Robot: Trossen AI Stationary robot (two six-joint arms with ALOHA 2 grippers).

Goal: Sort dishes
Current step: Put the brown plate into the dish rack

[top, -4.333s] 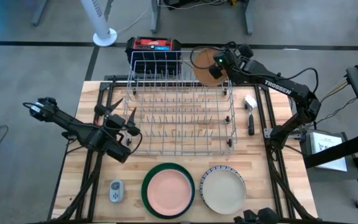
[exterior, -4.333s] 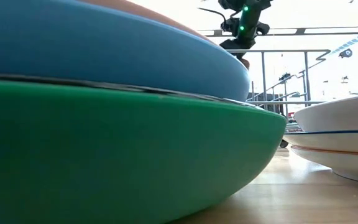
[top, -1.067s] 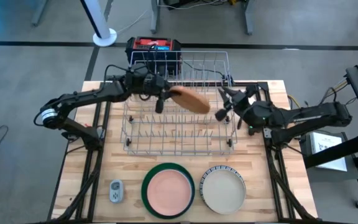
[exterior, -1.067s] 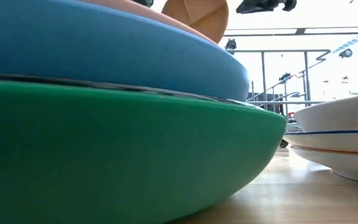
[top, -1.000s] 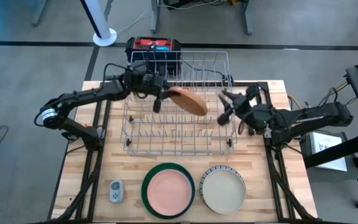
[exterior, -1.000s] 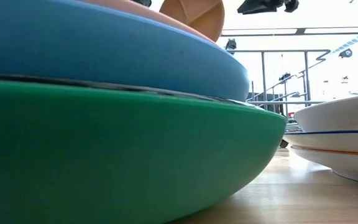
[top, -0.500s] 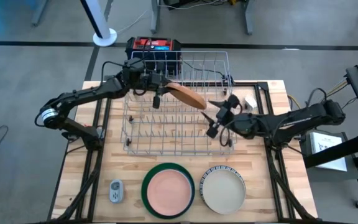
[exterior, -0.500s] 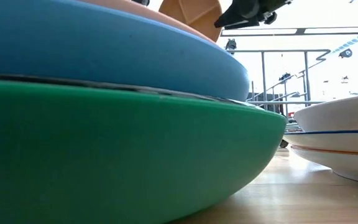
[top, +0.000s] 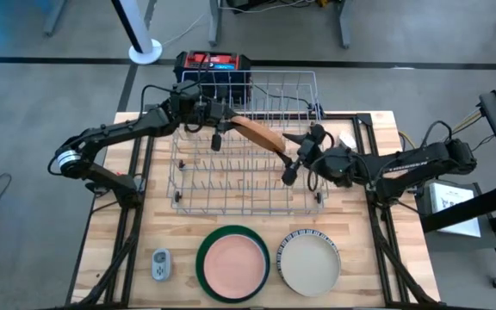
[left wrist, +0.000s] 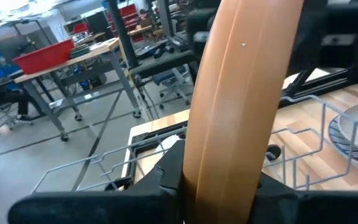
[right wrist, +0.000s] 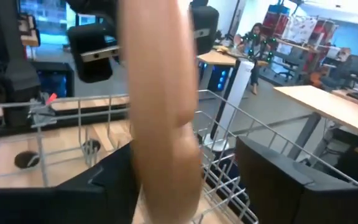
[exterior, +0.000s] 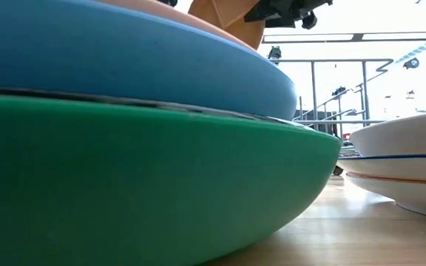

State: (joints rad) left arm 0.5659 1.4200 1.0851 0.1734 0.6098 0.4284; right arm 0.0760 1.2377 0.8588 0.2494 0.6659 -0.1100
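tan plate [right wrist: 160,112] blurred, green plate [exterior: 124,185] cut off

Smooth tan plate [left wrist: 241,106], silver wire rack [top: 248,164], wooden table [top: 386,258].

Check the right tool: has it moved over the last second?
Yes. In the high view the right tool has slid leftward, from over the wire rack's right edge to farther over the rack, its open fingers now around the tan plate's near end.

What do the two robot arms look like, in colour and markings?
Both arms are black, slim and jointed. The right arm bears white lettering along its link. The left arm has a pale ring at its elbow joint. Each end effector has two dark fingers.
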